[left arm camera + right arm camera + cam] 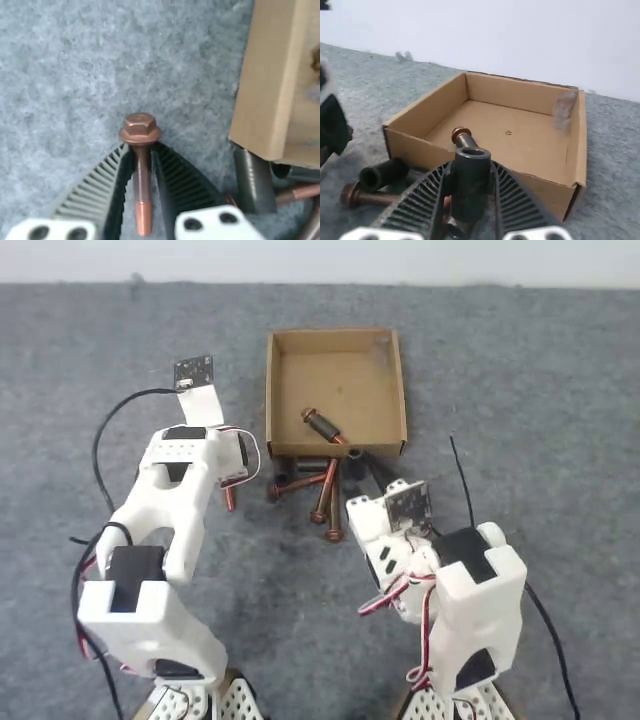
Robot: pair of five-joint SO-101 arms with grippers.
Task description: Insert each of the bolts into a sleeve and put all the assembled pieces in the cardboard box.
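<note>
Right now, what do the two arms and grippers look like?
Both the left arm and right arm are blocky white shells with black motors, black cables and thin red and white wires. The left gripper and right gripper have dark, ribbed, wedge-shaped fingers on white mounts with screw holes.

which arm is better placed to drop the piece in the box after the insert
Right, probably. The right claw holds the sleeve upright just before the cardboard box's near wall, facing the open top. The left claw, gripping the bolt, sits off beside the box's corner.
</note>
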